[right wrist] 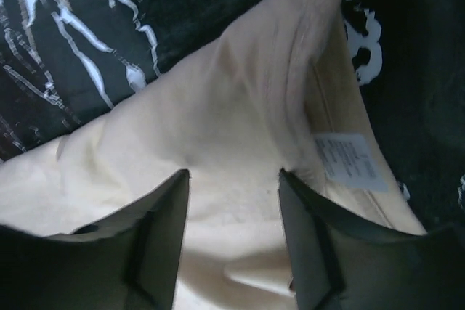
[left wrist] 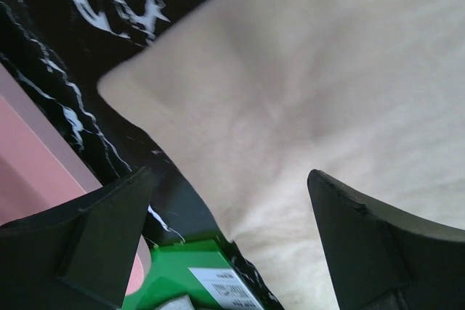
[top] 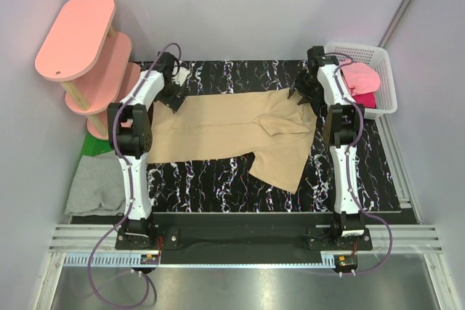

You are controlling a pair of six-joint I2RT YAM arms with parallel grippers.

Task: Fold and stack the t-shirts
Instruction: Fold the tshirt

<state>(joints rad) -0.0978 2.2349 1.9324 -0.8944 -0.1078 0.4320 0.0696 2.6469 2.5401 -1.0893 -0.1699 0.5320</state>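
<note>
Now, at the lower left of the top view, your grey t-shirt (top: 93,188) lies on the counter (top: 218,183), just below a green object (top: 93,144). Your left pincer (top: 173,98) hangs wide open over the left edge of the tan t-shirt (top: 232,132), which is spread mid-counter. Your right pincer (top: 299,94) stands partly open, with tan cloth in its gap. Pink t-shirts (top: 361,78) fill the basket (top: 389,81) at upper right.
</note>
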